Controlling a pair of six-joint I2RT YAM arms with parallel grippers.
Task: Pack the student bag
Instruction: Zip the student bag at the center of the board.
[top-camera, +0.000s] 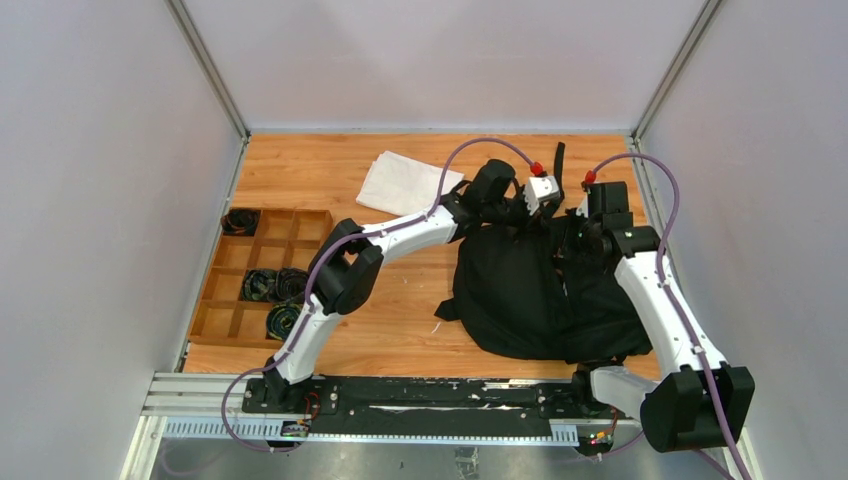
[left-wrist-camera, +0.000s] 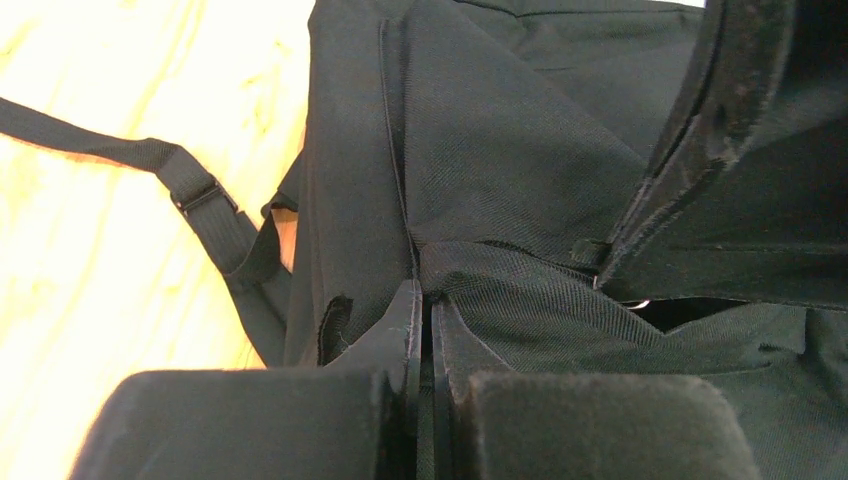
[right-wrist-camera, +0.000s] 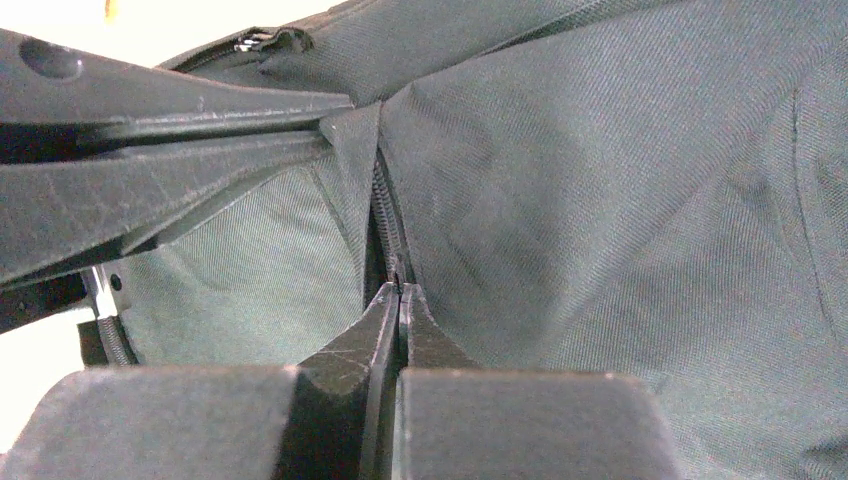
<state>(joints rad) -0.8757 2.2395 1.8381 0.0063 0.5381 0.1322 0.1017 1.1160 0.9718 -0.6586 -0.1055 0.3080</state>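
Observation:
The student bag, a large black fabric backpack, lies on the wooden table at centre right. My left gripper reaches across to the bag's far end. In the left wrist view the left gripper is shut on a fold of the bag's fabric beside a seam. My right gripper is at the same end. In the right wrist view the right gripper is shut at the bag's zipper. The left gripper's fingers pinch fabric just above and to the left.
A folded white cloth lies at the back, left of the bag. A wooden divided tray with coiled black cables stands at the left. A black strap with a buckle trails over the table.

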